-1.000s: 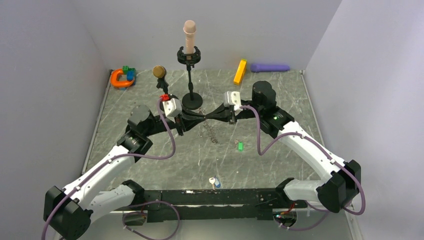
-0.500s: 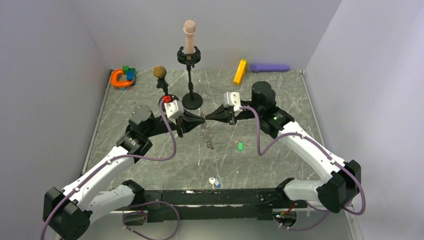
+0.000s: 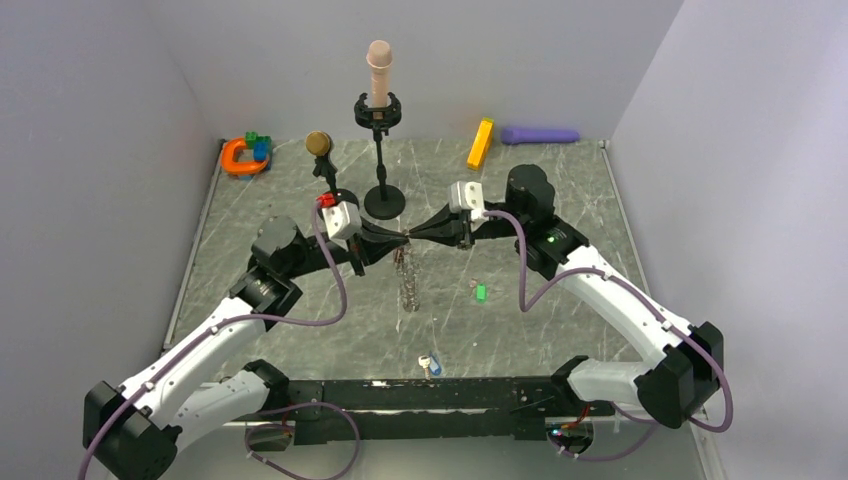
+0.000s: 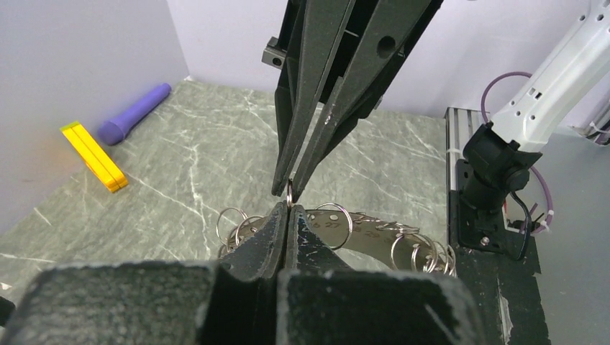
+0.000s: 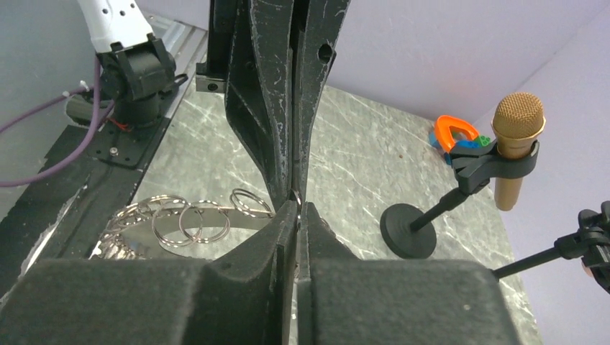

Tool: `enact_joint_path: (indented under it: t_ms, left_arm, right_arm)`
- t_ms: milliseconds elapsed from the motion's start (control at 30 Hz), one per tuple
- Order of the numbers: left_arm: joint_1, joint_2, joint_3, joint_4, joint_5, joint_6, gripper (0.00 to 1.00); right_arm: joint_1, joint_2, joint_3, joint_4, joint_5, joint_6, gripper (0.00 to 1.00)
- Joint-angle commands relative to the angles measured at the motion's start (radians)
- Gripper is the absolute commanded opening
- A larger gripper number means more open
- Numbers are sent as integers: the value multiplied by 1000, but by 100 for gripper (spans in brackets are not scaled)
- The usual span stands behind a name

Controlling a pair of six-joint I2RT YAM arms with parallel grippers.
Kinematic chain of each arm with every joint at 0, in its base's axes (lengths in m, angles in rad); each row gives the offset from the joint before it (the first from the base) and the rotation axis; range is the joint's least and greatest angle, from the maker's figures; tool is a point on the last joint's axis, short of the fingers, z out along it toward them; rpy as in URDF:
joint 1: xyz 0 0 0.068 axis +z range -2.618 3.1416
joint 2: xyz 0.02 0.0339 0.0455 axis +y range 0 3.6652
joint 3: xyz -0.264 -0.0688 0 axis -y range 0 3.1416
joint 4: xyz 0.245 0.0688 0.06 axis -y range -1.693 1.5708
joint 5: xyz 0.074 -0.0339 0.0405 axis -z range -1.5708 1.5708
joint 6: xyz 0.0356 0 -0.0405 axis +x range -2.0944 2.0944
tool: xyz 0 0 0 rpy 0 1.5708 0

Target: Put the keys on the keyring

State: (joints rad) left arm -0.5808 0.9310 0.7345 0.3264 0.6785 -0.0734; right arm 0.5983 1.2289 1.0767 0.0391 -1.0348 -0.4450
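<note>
The keyring (image 3: 406, 278), a wide grey metal band strung with several small split rings, hangs edge-on below the two grippers' meeting tips. My left gripper (image 3: 402, 238) and right gripper (image 3: 414, 236) face each other tip to tip. Both are shut on one small split ring (image 4: 289, 192) at the top of the keyring (image 4: 374, 241). In the right wrist view the band (image 5: 165, 224) curves away to the left of my fingers. A green key (image 3: 481, 292) lies on the table to the right of the keyring. No red key is clearly visible.
A small blue-headed key (image 3: 430, 364) lies near the front edge. Behind the grippers stand a tall stand base (image 3: 385, 203) and a gold microphone (image 3: 319, 143) on a short stand. An orange clamp (image 3: 240, 156), yellow block (image 3: 480, 143) and purple cylinder (image 3: 540, 134) line the back wall.
The keyring hung slanted; now it hangs upright under the tips. The left gripper's jaws have closed fully. Both grippers stayed almost in place.
</note>
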Motion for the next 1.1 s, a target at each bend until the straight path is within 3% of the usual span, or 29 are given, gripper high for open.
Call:
enact_joint_path:
  t_ms: [0,200,400,733,1067]
  left_arm:
    - [-5,-39,12,115,-19,-22,0]
    - [-5,-43,11,136,-11,-31,0]
    - [-4,-38,13,141,-4,-34,0]
    - [-5,-38,-9,209,-7,-75,0]
    - [-5,-32,-33,263,-20,-106,0]
  right_arm:
    - [-1,-33,-39,150,-16,130,14]
    - [-19,-29,-62,217,2,232,26]
    - [-44,-23,-84,333,-11,355,31]
    - [-44,-26,-109,409,-46,411,31]
    - [-42,-14,-110,454,-81,462,21]
